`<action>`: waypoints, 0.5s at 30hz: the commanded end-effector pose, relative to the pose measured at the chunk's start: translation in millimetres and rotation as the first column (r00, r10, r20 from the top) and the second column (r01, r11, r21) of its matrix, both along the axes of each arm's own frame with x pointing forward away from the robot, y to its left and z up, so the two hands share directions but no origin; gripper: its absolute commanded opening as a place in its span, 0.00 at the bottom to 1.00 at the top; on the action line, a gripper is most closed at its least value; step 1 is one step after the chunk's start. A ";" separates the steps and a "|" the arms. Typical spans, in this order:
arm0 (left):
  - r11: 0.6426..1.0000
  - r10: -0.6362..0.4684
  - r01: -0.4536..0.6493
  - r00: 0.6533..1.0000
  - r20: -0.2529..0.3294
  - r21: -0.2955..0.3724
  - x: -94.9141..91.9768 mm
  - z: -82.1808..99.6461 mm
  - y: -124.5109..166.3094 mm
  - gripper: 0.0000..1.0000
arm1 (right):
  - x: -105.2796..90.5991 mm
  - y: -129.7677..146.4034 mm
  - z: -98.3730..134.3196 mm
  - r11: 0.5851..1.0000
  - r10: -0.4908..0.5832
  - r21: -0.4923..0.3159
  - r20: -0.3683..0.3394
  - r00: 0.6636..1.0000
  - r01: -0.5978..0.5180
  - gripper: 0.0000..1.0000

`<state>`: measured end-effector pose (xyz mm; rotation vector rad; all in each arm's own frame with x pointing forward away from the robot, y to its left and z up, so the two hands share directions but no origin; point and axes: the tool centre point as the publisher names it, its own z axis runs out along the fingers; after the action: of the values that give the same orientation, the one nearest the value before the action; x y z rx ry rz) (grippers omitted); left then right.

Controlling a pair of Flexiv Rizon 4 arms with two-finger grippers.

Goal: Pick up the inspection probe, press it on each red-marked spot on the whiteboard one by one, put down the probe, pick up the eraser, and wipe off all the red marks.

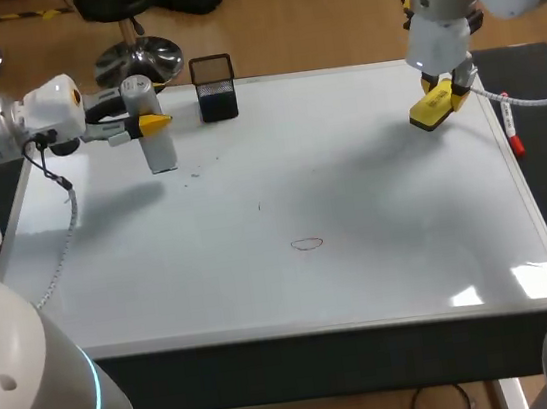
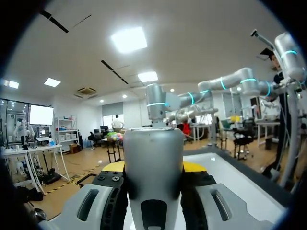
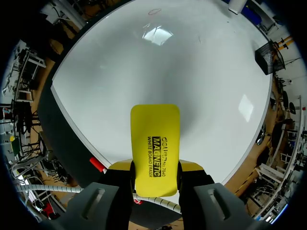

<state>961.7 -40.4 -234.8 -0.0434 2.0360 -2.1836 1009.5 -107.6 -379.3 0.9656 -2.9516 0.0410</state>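
My left gripper (image 1: 154, 123) is shut on the grey cylindrical inspection probe (image 1: 152, 138), holding it upright at the whiteboard's far left; in the left wrist view the probe (image 2: 153, 165) fills the space between the fingers. My right gripper (image 1: 443, 91) is shut on the yellow eraser (image 1: 433, 108), held just above the whiteboard's far right part; in the right wrist view the eraser (image 3: 155, 149) sticks out ahead of the fingers. A red oval mark (image 1: 307, 243) sits near the middle of the whiteboard (image 1: 264, 286), and it shows far ahead as the red mark (image 3: 154, 11). A faint small mark (image 1: 260, 206) lies beyond it.
A black mesh pen holder (image 1: 215, 88) stands at the board's far edge, right of the probe. A red-capped marker (image 1: 511, 128) lies along the board's right edge. Faint smudges (image 1: 196, 172) dot the board near the probe.
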 end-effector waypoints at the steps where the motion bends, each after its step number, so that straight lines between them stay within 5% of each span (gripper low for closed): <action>1: 1.000 0.004 -0.004 1.000 0.002 0.001 -1.7 1.2 0.0 0.00 | 0.6 -0.5 0.7 1.000 0.001 -0.003 -0.001 1.000 -0.001 0.00; 7: 1.000 0.004 -0.004 1.000 0.002 0.001 -1.7 1.2 0.0 0.00 | -8.8 24.7 3.4 0.995 0.098 -0.024 0.011 0.995 -0.098 0.00; 15: 1.000 0.004 -0.004 1.000 0.002 0.001 -1.7 1.2 0.0 0.00 | -46.2 62.3 17.5 0.977 0.213 -0.029 0.044 0.976 -0.212 0.00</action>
<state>961.5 -40.5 -234.7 -0.0444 2.0357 -2.1831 983.9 -50.7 -371.8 1.2552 -2.8485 0.0518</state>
